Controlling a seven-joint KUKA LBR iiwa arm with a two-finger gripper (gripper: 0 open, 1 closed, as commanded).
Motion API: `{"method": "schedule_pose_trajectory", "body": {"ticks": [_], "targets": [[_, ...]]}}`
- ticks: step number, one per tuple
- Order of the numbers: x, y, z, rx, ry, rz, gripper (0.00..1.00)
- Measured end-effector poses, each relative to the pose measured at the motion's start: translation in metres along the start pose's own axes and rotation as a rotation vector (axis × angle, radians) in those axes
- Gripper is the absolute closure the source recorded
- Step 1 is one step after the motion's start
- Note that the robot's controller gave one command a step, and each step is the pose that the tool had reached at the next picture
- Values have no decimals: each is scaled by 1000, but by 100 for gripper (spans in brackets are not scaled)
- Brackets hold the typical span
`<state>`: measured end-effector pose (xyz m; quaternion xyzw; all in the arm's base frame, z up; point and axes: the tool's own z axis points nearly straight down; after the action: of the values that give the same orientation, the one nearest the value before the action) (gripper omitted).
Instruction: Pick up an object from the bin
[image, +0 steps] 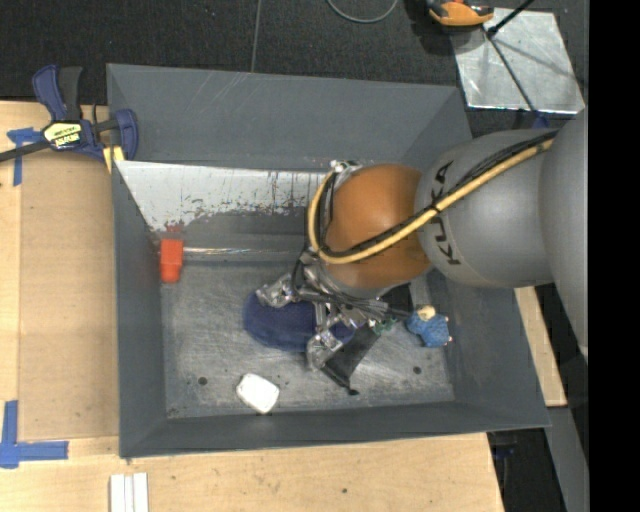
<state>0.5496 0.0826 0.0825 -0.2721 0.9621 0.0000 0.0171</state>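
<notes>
A dark blue soft lump (268, 326) lies in the middle of the bin (140, 330), its long axis roughly along the front wall. The gripper (297, 322) is over the lump's right end. Its fingers are spread wide, one at the lump's back edge and one at its front, clamping nothing. A black flat piece (347, 364) lies just beside it.

1. The grey metal bin (140, 330) has sloping walls and a flat, scuffed floor.
2. An orange block (171, 260) sits at the floor's back left, against the wall.
3. A small white lump (258, 392) lies near the front edge, well apart from the block.
4. A dark blue bundle (272, 326) lies mid-floor, with a black flat piece (350, 364) just to its right.
5. A small blue-and-pale thing (431, 328) lies near the right wall.
</notes>
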Motion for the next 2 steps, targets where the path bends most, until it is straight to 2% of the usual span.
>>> {"method": "schedule_pose_trajectory", "body": {"ticks": [1,2], "targets": [[-5,0,-4,2,-17,3,100],[-7,-23,-109,-4,24,18,100]]}}
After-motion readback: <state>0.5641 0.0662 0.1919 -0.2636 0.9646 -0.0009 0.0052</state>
